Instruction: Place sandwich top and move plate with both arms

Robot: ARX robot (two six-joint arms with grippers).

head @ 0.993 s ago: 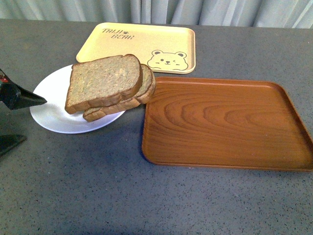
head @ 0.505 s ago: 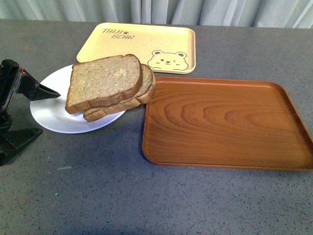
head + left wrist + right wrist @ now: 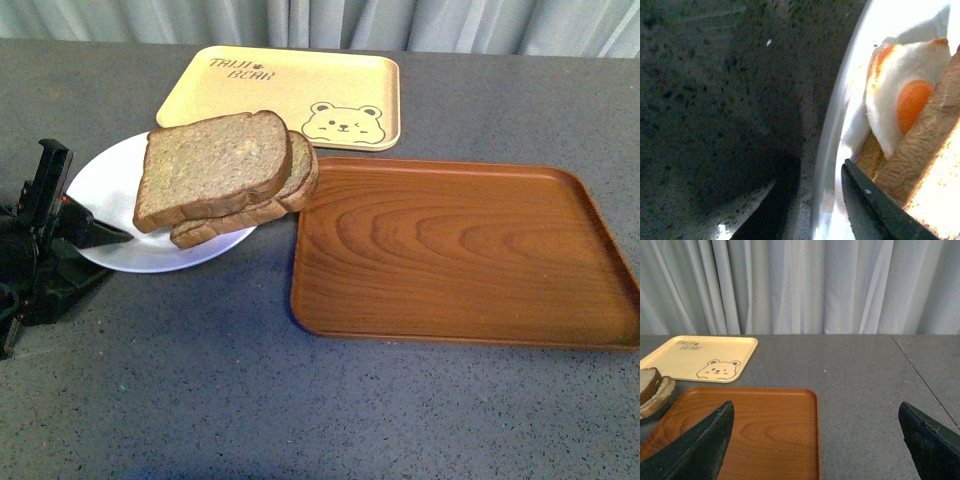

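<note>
The sandwich top (image 3: 213, 165), a speckled brown bread slice, lies on a second slice on the white plate (image 3: 105, 190) at the left. My left gripper (image 3: 100, 255) is open at the plate's near-left edge, with one finger over the rim and the other on the table outside it. In the left wrist view its jaws (image 3: 810, 200) straddle the plate rim (image 3: 832, 130); a fried egg (image 3: 900, 95) shows between the bread slices (image 3: 925, 145). My right gripper (image 3: 815, 440) is open and empty over the brown tray (image 3: 765, 425); it is out of the front view.
A brown wood-grain tray (image 3: 460, 250) lies right of the plate, almost touching the bread. A pale yellow bear-printed tray (image 3: 285, 95) lies behind the plate. Grey table all round, curtain at the back.
My left gripper has moved in from the left edge toward the plate; its upper finger now reaches over the plate's rim. Bread, plate and trays have not moved.
</note>
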